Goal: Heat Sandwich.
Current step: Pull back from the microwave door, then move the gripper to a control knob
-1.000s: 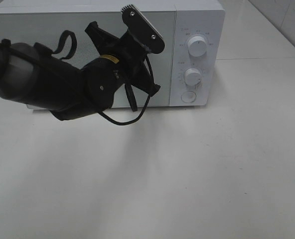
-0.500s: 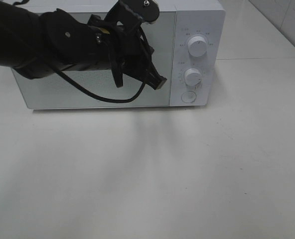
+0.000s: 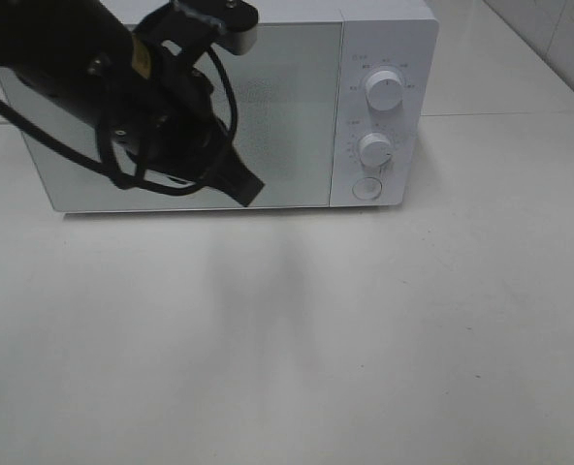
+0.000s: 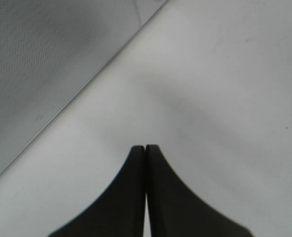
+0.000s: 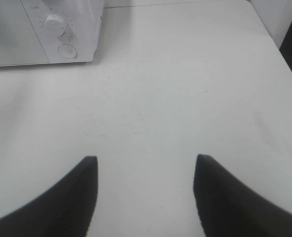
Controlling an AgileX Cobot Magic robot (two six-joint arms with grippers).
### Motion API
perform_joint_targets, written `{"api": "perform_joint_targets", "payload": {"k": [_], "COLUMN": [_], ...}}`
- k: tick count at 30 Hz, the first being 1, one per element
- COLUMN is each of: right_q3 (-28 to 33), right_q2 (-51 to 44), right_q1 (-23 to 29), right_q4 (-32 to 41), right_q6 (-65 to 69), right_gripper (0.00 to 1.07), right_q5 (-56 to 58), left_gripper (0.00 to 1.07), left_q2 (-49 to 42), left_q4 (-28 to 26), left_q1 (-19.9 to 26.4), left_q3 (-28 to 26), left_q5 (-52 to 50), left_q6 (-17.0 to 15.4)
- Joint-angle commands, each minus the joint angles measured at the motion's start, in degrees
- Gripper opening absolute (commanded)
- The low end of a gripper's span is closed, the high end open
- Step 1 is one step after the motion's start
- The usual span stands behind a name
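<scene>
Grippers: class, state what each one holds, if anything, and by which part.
Nothing is held. The left gripper is shut, its jaws pressed together on nothing. The right gripper is open, with only the table showing between its jaws.

A lab-style test setup, it seems — a white microwave (image 3: 289, 126) on a plain white table (image 3: 365, 339).

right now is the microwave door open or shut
Shut. The microwave door sits flush with the control panel, with no gap along its edge.
</scene>
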Motion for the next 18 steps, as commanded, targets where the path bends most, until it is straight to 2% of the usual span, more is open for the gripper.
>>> {"api": "perform_joint_targets", "payload": {"k": [1,2,3,5,6,8,10,11,12,14,15,18], "right_q3": [0.06,0.06,0.06,0.06,0.06,0.06,0.06,0.06,0.06,0.06,0.06,0.06], "right_q2": [-1.55,-1.55,-1.55,-1.55,-1.55,-1.55,-1.55,-1.55,-1.55,-1.55,-1.55,-1.55], "right_q1": [0.11,0.11,0.11,0.11,0.11,0.11,0.11,0.11,0.11,0.11,0.11,0.11], "right_q4": [-0.17,-0.17,-0.17,-0.17,-0.17,-0.17,-0.17,-0.17,-0.17,-0.17,-0.17,-0.17], "right_q6": [-0.57,-0.57,-0.57,-0.57,-0.57,-0.57,-0.57,-0.57,-0.57,-0.57,-0.57,-0.57], "right_gripper": [0.58,0.58,0.58,0.58,0.58,0.58,0.58,0.58,0.58,0.58,0.58,0.58], "right_q5": [-0.29,-0.29,-0.29,-0.29,-0.29,-0.29,-0.29,-0.29,-0.29,-0.29,-0.29,-0.29], "left_gripper": [0.00,0.04,0.04,0.10,0.19,0.23,0.33,0.44,0.44,0.54,0.65,0.73], "left_q2": [-3.61,-5.33,-5.33,-7.33,-9.45,-10.26,-13.24,-14.27,-14.27,-15.99,-17.93,-19.65], "left_q4": [2.64,2.46,2.46,1.95,0.97,0.29,-0.92,-1.32,-1.32,-2.41,-3.67,-5.10], "left_q1": [0.29,0.80,0.80,1.43,2.23,2.64,4.30,4.98,4.98,6.70,8.65,11.00], "left_q3": [-0.23,-0.23,-0.23,-0.23,-0.23,-0.23,-0.23,-0.23,-0.23,-0.23,-0.23,-0.23], "left_q5": [8.42,12.20,12.20,15.01,17.48,18.28,20.80,21.83,21.83,23.78,25.90,27.73], "left_q6": [-3.04,-3.04,-3.04,-3.04,-3.04,-3.04,-3.04,-3.04,-3.04,-2.92,-2.12,-1.95]}}
